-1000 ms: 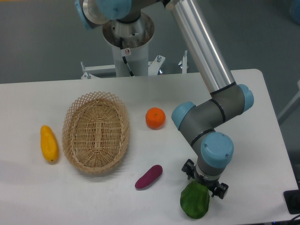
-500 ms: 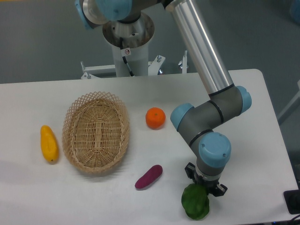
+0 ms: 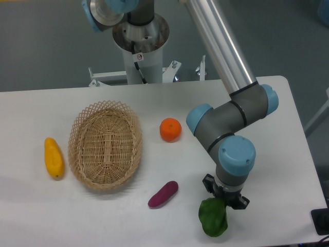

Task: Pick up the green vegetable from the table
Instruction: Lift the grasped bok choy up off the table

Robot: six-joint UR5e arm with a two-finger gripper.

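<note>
Camera view from above the front edge: a white table point(image 3: 77, 216) with rounded corners stands on a grey floor point(image 3: 46, 46), with the arm's white pedestal point(image 3: 140, 56) rising behind its far edge. The gripper point(image 3: 224, 198) hangs near the front right of the tabletop, clenched on the top of the green vegetable point(image 3: 213, 218), which droops below it against the white surface; whether it touches the table cannot be told. A small purple eggplant point(image 3: 163, 194) lies just left of it. An orange point(image 3: 170, 129) sits mid-table, an empty oval wicker basket point(image 3: 105, 144) left of that, and a yellow fruit point(image 3: 54, 157) farthest left.
</note>
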